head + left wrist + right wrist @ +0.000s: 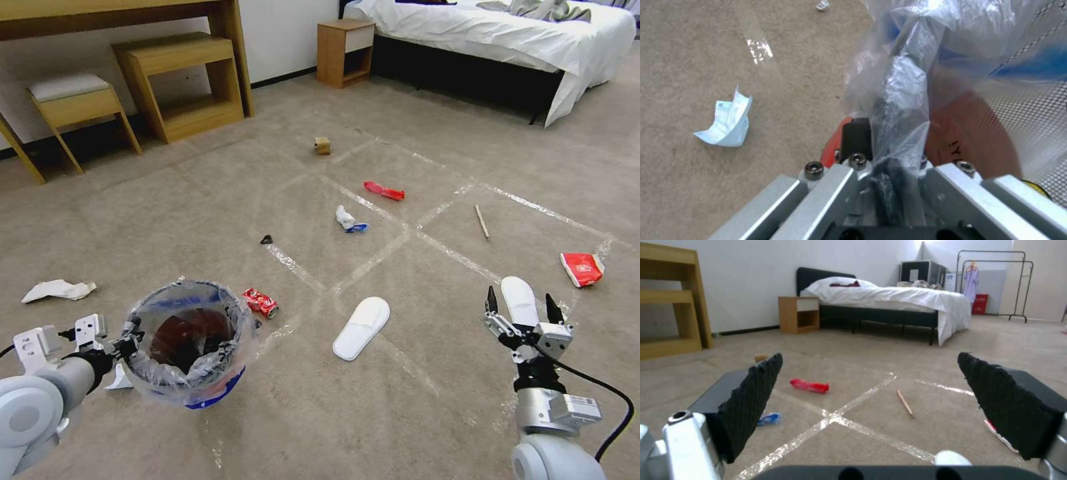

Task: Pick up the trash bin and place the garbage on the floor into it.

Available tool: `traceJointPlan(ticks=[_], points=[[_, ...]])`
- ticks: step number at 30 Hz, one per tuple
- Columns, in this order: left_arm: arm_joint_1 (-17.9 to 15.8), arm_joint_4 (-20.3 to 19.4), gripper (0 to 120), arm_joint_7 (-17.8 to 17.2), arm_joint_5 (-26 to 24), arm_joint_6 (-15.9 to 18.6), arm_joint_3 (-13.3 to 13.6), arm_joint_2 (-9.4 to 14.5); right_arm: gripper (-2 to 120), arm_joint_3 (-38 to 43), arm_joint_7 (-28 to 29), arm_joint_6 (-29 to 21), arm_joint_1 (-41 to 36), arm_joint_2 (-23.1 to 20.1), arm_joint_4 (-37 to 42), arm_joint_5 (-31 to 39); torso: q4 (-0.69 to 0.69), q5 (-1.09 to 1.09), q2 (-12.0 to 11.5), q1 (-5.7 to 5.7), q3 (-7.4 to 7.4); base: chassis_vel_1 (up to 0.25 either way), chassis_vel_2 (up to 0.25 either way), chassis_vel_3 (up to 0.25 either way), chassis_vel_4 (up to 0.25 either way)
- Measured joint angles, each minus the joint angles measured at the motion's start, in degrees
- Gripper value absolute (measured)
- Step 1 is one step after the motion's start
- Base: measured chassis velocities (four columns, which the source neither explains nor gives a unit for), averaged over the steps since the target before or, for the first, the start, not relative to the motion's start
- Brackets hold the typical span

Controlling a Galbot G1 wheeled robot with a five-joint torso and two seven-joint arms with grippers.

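**A:** Any readable labels? All I get is dark letters on the red side of the trash bin, too partial to make out. The crushed red can has white print, unreadable.

**B:** Same. The bin is off the floor, with the left gripper clamped on its rim and the crinkled clear bag. Inside looks dark with a reddish patch, can't tell what's in there.

**A:** Right gripper?

**B:** Fingers spread wide, holding nothing, hovering over one white slipper. The other slipper lies between the two arms.

**A:** Beige carpet with a shiny tape grid. Scattered on it: red wrapper, stick, tan box, crumpled paper. Bed and nightstand at the back.
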Motion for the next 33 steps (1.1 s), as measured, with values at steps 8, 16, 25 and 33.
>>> traceJointPlan(ticks=[8,16,25,33], points=[[0.02,-0.23,0,0.00,0.41,-0.01,0.07,-0.49,100,0.32,-0.17,0.30,-0.08,-0.38,0.25,0.53,0.00,0.00,0.01,0.00,0.00,0.000,0.000,0.000,0.000],[0.26,-0.42,0,0.00,0.42,-0.01,-0.05,-0.57,100,0.30,-0.83,0.33,-0.26,-0.15,0.23,0.11,0.00,0.00,0.00,0.00,0.00,0.000,0.000,0.000,0.000],[0.46,-0.44,0,0.04,0.42,-0.01,-0.19,-0.48,100,0.19,-1.03,0.60,-0.35,0.20,0.11,-0.20,0.00,0.00,0.00,0.00,0.01,-0.039,0.044,0.043,-0.042],[0.22,-0.17,0,0.11,0.45,-0.08,-0.02,-0.31,100,0.13,-1.03,0.87,-0.34,0.51,-0.20,-0.74,-0.01,0.00,0.00,0.00,0.02,-0.100,0.091,0.094,-0.096]])
